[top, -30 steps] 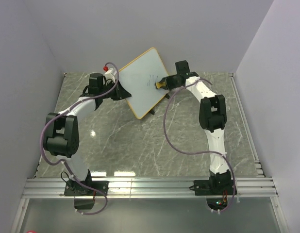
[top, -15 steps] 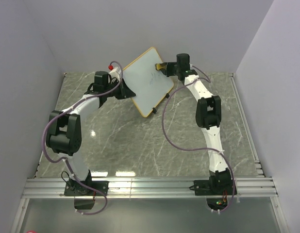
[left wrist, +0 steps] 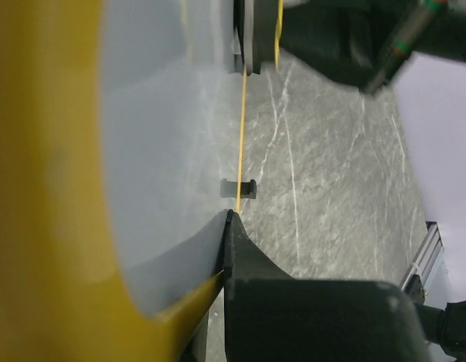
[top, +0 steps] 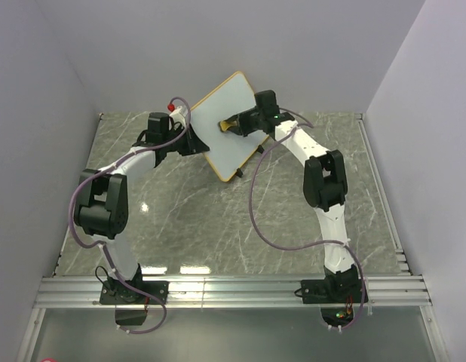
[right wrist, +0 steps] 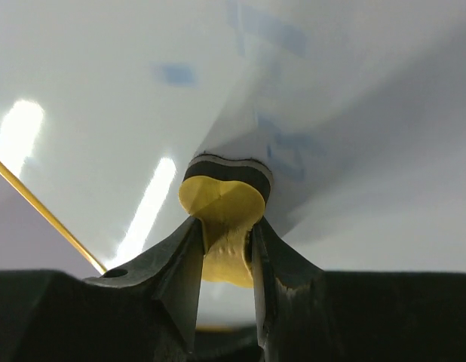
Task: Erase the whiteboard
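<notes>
Whiteboard (top: 222,154) stands tilted up at the far middle of the table (top: 188,219), its face turned toward the right arm and propped over a black wire stand (top: 237,175). The left claw (top: 194,142) pinches its left edge: the left wrist view shows one finger lying on the white face, while the other is hidden behind the yellow rim. The right claw (top: 237,123) is pressed together on a yellow eraser (right wrist: 222,215), whose dark felt end touches the face. Faint blue marks (right wrist: 282,147) sit just beside and above the felt, so the wiping looks unfinished.

The main risk is the push. Since the whiteboard is held by one edge only, a hard stroke far from that hold could twist it in the claw or knock it off the stand. The eraser is gripped by its narrow waist, so a sideways drag could turn it between the fingers and lift the felt off the face. Too light a stroke would smear the blue marks rather than clear them.
</notes>
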Robot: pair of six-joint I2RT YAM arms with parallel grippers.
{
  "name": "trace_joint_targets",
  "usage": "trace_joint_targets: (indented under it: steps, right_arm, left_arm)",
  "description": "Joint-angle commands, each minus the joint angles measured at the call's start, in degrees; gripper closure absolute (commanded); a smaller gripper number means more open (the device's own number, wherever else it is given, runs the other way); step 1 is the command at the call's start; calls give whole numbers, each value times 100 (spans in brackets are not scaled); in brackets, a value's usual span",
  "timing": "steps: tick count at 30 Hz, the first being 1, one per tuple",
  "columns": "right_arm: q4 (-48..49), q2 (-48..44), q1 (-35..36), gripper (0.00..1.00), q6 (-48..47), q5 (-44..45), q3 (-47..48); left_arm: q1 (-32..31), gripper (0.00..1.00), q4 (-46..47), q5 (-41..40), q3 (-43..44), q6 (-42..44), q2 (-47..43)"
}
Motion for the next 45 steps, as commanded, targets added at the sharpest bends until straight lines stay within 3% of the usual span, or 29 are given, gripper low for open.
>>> trace_joint_targets:
  steps: [1,8,15,20,25,35,45]
  right_arm:
    - [-750,525,784,100,-280,-482,-538]
    - [-320,437,583,100,-139,-377,-820]
    - [-959,937,-217,100,-446,649,407]
    - [-954,964,-604,100,-342,968,314]
    - [-900,1368,-719,100,-105,1091,797]
    - [49,1580,-202,100,476,459,1061]
    - [700,719,739,100,529,-385,-448]
  left_arm:
    - [-704,100,-2247,1273,-446,1561,412]
    - [-695,100,-2185,1185,-560,1552,281]
    - [-695,100,-2133,1123,-657,1525,140]
    - [-704,100,-2133,1106,-675,1517,78]
    - [-704,100,-2159,1071,-692,1508,43]
    - [-713,100,-2141,1053,-719,1499,25]
    - [-722,100,-2097,1097,-692,1490,43]
